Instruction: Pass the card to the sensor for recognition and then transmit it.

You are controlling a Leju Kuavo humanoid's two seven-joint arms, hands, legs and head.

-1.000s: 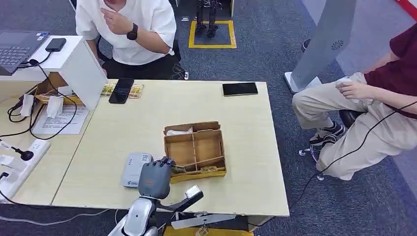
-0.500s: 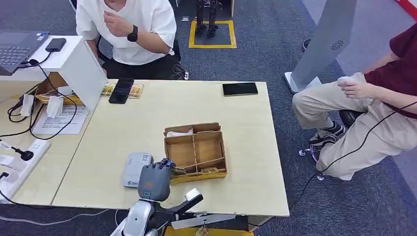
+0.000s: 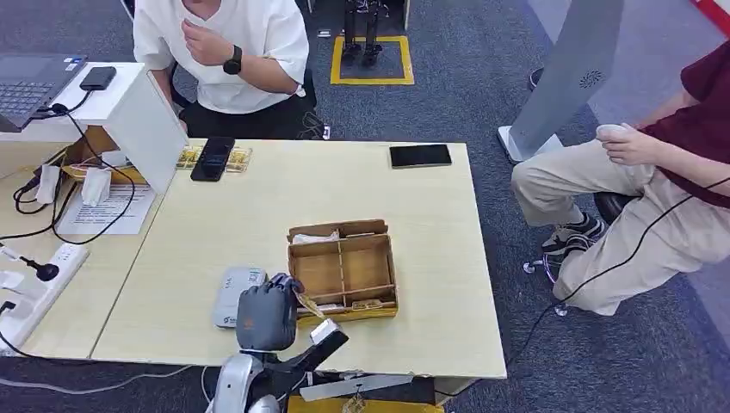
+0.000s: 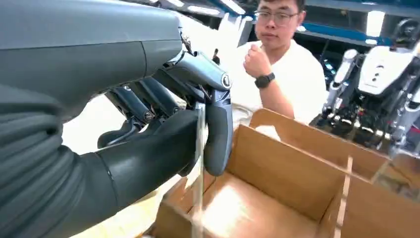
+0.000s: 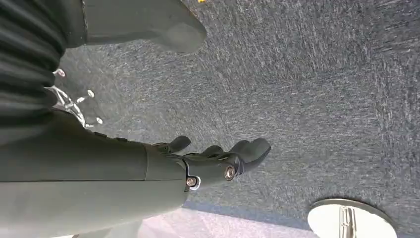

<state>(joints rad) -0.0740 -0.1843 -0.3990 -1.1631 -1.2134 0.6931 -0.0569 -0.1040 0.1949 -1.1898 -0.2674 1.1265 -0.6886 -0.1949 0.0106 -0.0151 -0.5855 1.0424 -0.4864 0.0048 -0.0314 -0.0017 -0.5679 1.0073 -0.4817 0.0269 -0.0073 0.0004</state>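
You're in a robotics lab/office: pale wooden worktop on grey carpet floor, open grey laptop w/ cables and white power strip at the side, yellow-taped floor square marking a robot stand, more white humanoid robots parked behind the seated person in white shirt.

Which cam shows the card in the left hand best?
Left wrist view: the card is seen edge-on, pinched by the left hand over the cardboard box. Head view shows only a sliver. Right wrist view faces carpet.
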